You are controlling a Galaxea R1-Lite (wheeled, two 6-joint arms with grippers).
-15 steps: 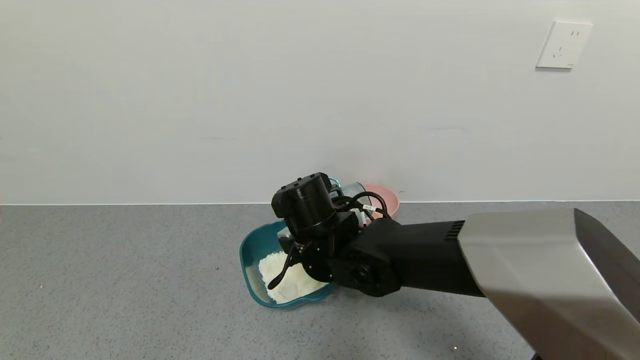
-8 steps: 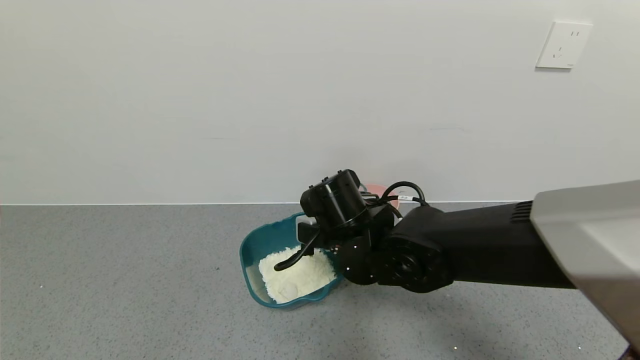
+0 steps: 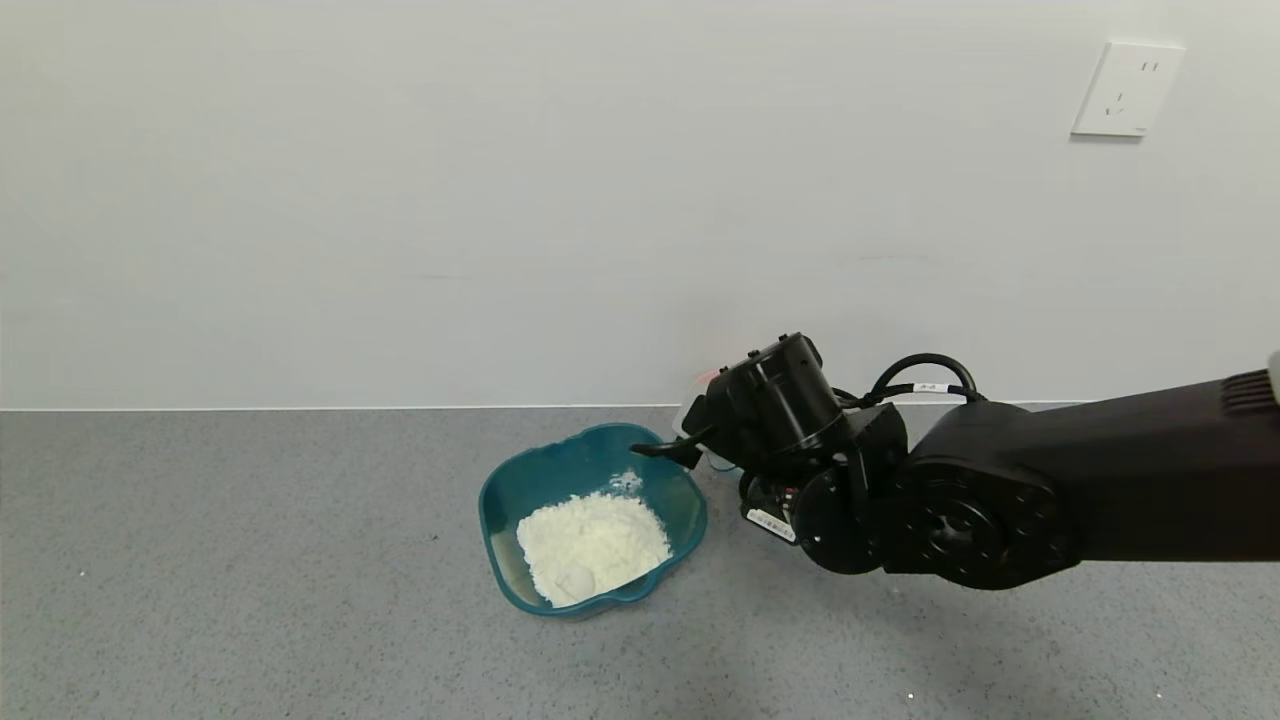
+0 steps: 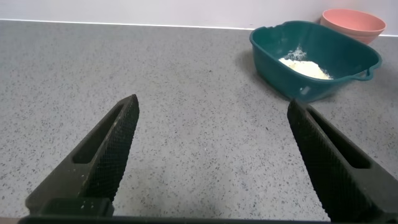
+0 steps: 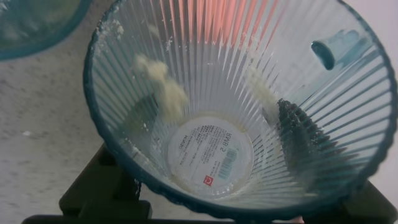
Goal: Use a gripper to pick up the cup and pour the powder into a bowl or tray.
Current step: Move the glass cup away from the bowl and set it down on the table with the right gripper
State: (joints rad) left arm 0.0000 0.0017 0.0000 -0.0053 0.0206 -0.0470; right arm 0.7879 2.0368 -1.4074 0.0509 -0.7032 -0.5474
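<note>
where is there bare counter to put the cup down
Bare grey counter stretches left of the teal basin and in front of it. It is crowded behind the basin by the wall, where the right gripper holds the cup close to the pink bowl.

Bare lab bench: grey speckled counter, white wall, socket.

Plain white wall behind, lit evenly. White socket plate upper right. Grey speckled counter meets the wall.
</note>
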